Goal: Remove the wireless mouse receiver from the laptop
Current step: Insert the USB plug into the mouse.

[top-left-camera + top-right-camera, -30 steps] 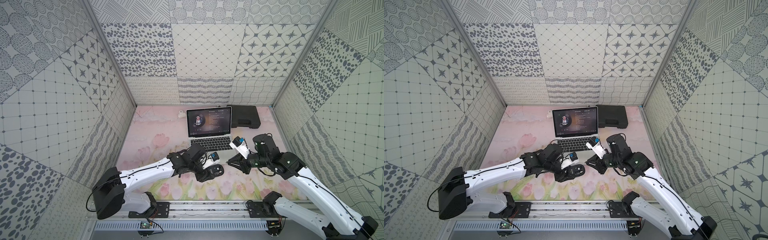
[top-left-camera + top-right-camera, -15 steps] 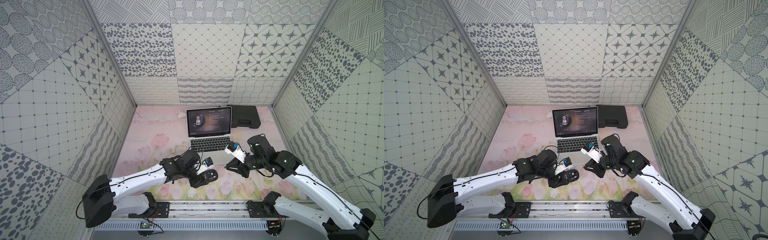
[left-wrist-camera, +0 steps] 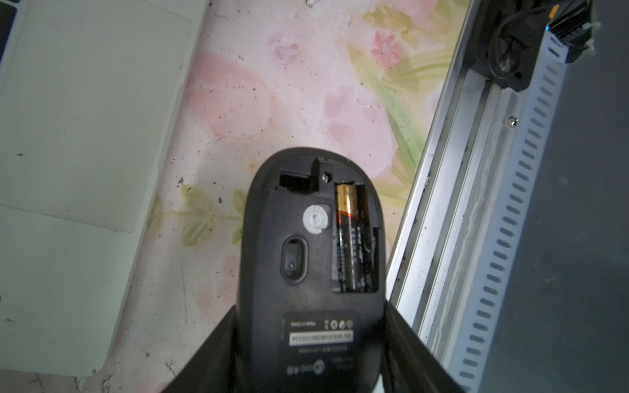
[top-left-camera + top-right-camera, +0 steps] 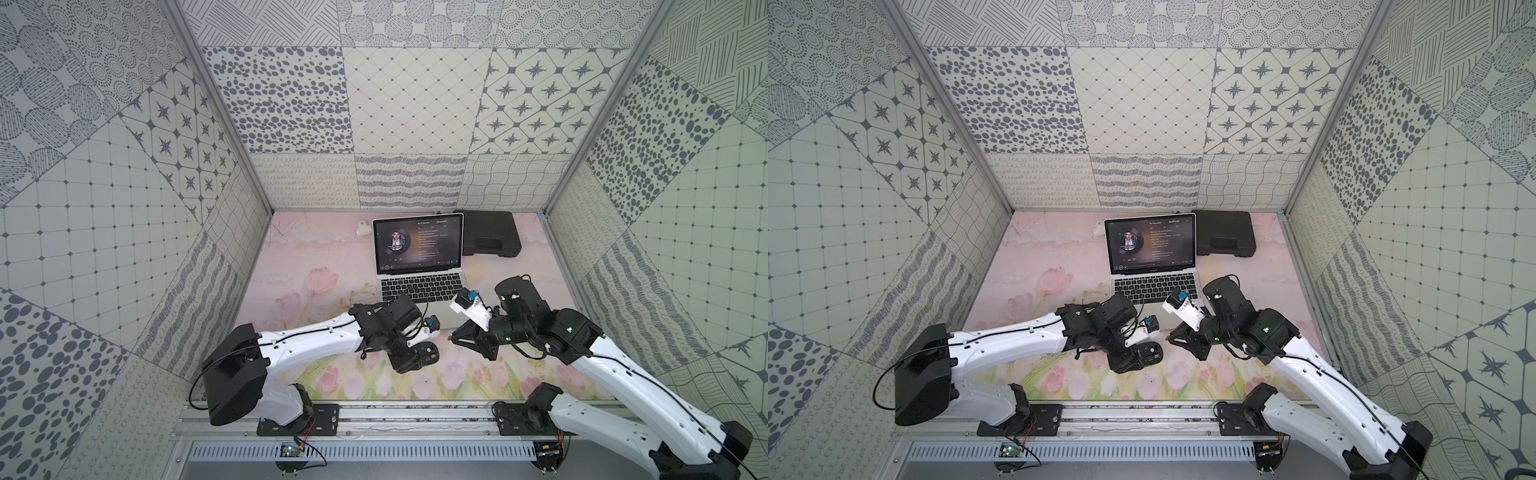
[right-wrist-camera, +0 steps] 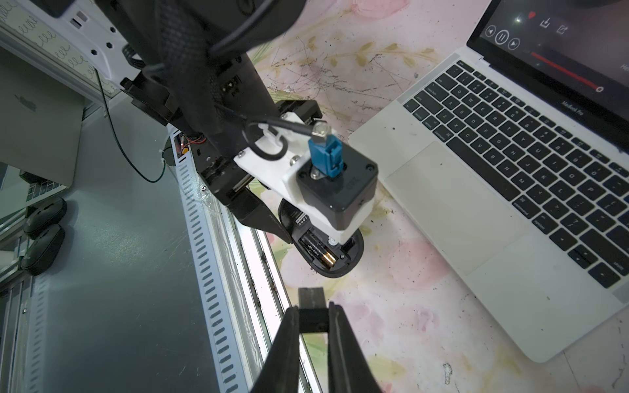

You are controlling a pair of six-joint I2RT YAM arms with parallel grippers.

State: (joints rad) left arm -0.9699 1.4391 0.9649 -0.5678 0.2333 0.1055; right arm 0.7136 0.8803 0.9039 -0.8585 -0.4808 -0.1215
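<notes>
Right wrist view shows my right hand [image 5: 313, 318] pinched shut on the tiny receiver [image 5: 311, 296], already clear of the laptop [image 5: 476, 190] beside it, and so small a hold could slip and drop it, or bump the upturned mouse [image 5: 352, 253] my left hand [image 3: 311, 303] grips just ahead.

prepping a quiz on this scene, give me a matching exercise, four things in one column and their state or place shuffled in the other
1. mouse
2. wireless mouse receiver
3. laptop
4. black case

a. pinched in the right gripper
b. lid open, screen lit
c. lying by the back wall
d. underside up in the left gripper

Pairs: 1-d, 2-a, 3-b, 4-c
</notes>
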